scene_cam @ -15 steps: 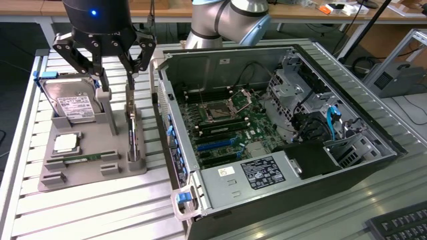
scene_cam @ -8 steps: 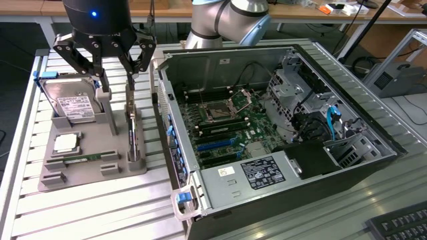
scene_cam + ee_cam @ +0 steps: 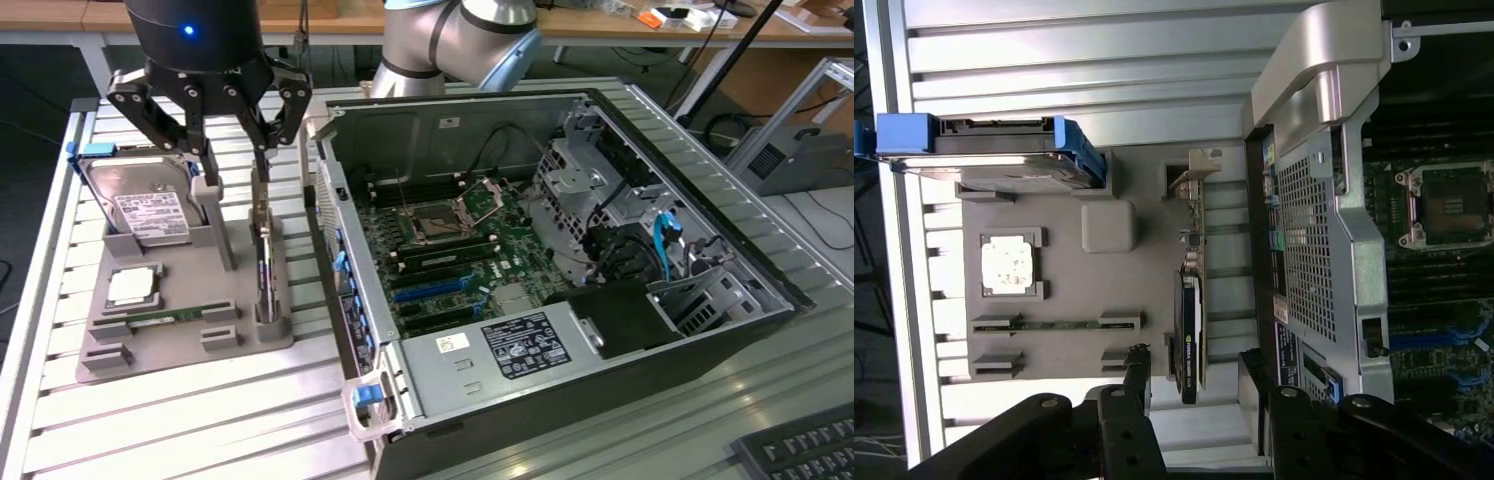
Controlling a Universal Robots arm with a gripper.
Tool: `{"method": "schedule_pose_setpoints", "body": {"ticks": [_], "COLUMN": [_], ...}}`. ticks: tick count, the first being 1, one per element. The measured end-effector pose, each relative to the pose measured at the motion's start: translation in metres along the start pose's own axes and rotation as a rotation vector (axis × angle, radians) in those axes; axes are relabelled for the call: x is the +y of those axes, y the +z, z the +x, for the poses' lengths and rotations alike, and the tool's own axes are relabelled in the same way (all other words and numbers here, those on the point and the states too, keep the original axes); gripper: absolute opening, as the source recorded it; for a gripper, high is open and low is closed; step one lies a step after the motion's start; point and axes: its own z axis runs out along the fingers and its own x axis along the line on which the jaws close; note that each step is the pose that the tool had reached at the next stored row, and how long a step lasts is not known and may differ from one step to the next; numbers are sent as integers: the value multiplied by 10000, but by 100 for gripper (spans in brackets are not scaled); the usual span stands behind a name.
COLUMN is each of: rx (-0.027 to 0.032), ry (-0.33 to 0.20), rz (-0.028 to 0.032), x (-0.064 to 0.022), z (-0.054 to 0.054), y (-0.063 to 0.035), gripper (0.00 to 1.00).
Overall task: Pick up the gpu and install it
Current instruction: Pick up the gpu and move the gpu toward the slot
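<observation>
1. The gripper [image 3: 1194,353] hangs over the grey holder [image 3: 167,345] with its jaws spread wide and pinching nothing.
2. The gpu [image 3: 1190,310] stands on edge in the holder, directly below the gripper and between the two fingers; I see no contact with either finger.
3. The holder lies on a ribbed metal table [image 3: 200,420]. An open computer case [image 3: 441,120] lies just beside the gripper, with its motherboard [image 3: 441,260] exposed.
4. On the gripper's side away from the case, the holder also carries a hard drive [image 3: 140,205], a square processor chip [image 3: 131,287] and a memory stick [image 3: 167,318].
5. Beyond the gripper stand wooden desks [image 3: 601,25] on a dark floor.
6. The gpu is seen edge-on, so its face is hard to read.
7. One finger covers part of the hard drive.
8. The arm [image 3: 461,40] is cut off by the frame edge, as is a keyboard [image 3: 807,450] well past the case.
</observation>
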Motion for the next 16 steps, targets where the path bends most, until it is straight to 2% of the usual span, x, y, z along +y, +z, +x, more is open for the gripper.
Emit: {"method": "schedule_pose_setpoints", "body": {"ticks": [15,16], "rx": [0,0], "ry": [0,0], "rz": [-1,0], "x": [-15,-32], "z": [0,1], "y": [30,102], "gripper": [48,48]}}
